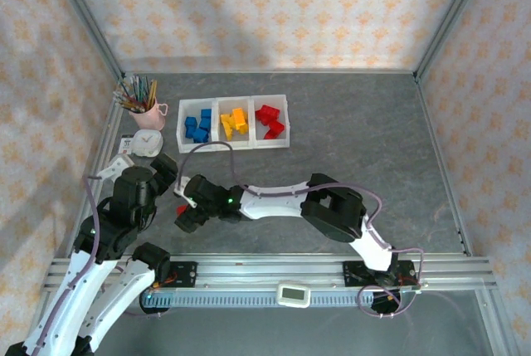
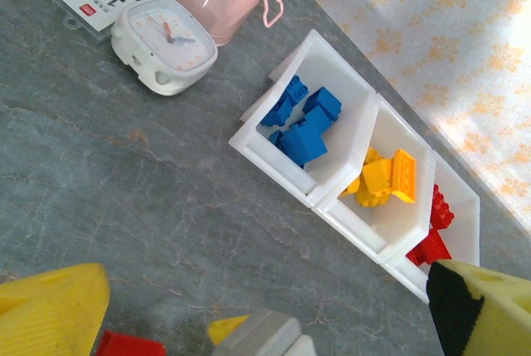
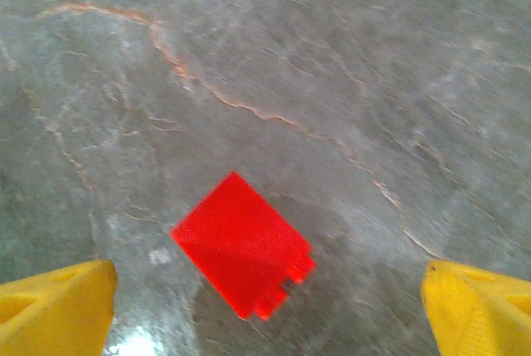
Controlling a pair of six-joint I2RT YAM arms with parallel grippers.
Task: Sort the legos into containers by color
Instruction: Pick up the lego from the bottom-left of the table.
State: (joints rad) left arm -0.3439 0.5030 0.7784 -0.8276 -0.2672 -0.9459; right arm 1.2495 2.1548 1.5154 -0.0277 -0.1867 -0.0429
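One red lego (image 3: 241,256) loose between the tips of the wide-open, empty right end effector (image 3: 265,306)

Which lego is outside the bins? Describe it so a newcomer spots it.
On the grey table, look on the near side of the white three-bin tray. A flat red lego lies alone on bare tabletop between the open fingers of the right end effector; the other bricks sit inside bins.

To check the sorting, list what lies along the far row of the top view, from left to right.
Pink cup of pencils → blue legos → yellow legos → red legos, each color in its own compartment of the containers.
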